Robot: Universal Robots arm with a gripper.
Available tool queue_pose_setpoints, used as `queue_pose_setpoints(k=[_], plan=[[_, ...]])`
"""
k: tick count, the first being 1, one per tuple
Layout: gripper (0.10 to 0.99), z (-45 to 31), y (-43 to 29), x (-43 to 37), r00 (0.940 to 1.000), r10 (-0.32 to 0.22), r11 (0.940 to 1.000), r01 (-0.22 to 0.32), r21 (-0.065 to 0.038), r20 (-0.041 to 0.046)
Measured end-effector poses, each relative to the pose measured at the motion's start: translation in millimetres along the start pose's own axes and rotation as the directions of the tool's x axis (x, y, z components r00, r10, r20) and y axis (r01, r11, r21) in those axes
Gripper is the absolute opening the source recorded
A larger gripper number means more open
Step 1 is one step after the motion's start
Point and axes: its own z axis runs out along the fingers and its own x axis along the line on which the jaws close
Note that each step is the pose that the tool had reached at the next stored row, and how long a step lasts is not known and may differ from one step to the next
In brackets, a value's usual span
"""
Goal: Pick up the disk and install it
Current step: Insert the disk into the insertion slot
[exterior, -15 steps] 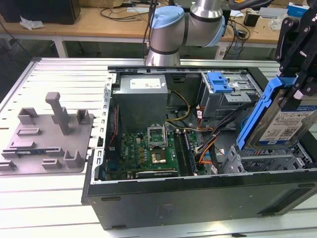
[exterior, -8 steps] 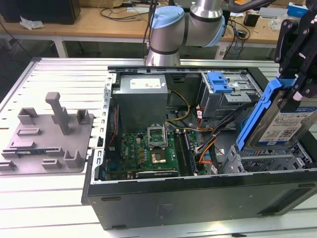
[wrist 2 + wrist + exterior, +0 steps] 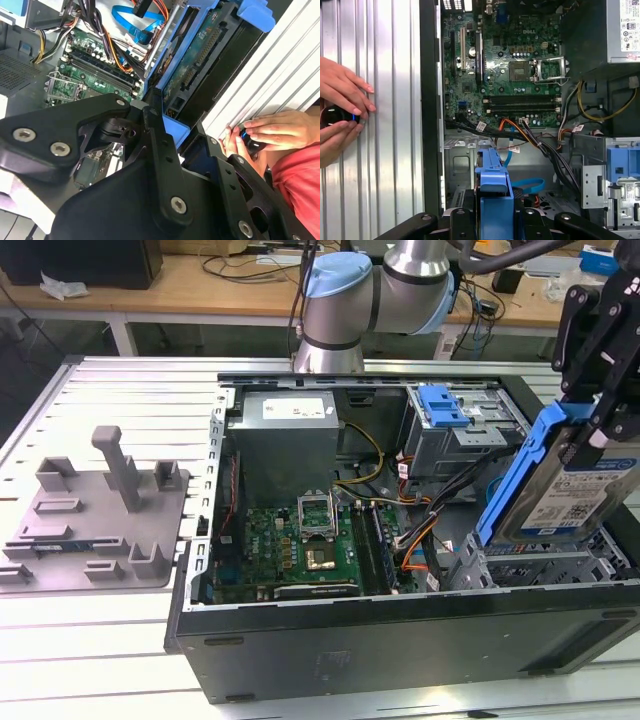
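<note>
An open computer case (image 3: 400, 640) lies on a slatted metal bench (image 3: 100, 400). The robot's end effector (image 3: 588, 435) pinches the disk (image 3: 572, 495) by the upper edge of its blue carrier. It holds the disk tilted over the empty drive bay (image 3: 560, 570) at the exterior view's right. Orange and black cables (image 3: 425, 530) run close beside the bay. Doing this well probably means squaring the carrier with the bay's rails, gripping firmly and staying clear of the cables. A person's 2 hands (image 3: 342, 87) rest on the bench beside the case.
</note>
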Motion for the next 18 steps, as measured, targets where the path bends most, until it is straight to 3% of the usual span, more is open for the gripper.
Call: queue_pose_setpoints(k=[16,18], plan=[[0.365,8.7,-1.1,-0.1,1.0,-0.002,1.0,0.002,-0.001,-0.0001],[0.365,19.5,-1.4,-0.1,1.0,-0.002,1.0,0.002,-0.002,0.0]])
